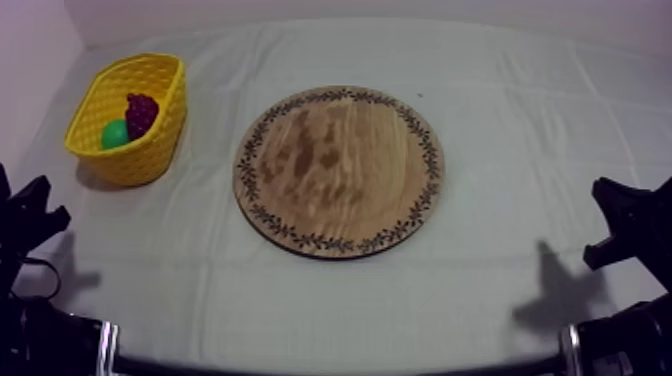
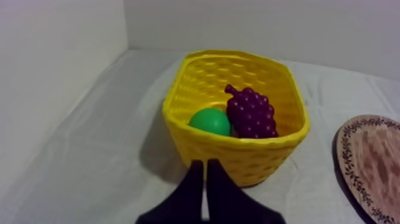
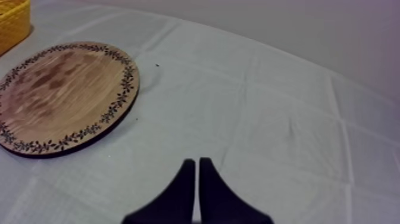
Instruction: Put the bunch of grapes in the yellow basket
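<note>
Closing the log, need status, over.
Left tool shut, empty; right tool shut, empty. Purple bunch of grapes inside yellow woven basket, beside green toy fruit. Nothing in the way.

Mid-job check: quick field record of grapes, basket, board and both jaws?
bunch of grapes: inside the yellow basket, beside a green fruit
yellow basket: upright, left of the board
wooden board: centre of the cloth, no fruit on it
left jaws: shut on nothing, facing the basket
right jaws: shut on nothing, over bare cloth beside the board
task: looks done
</note>
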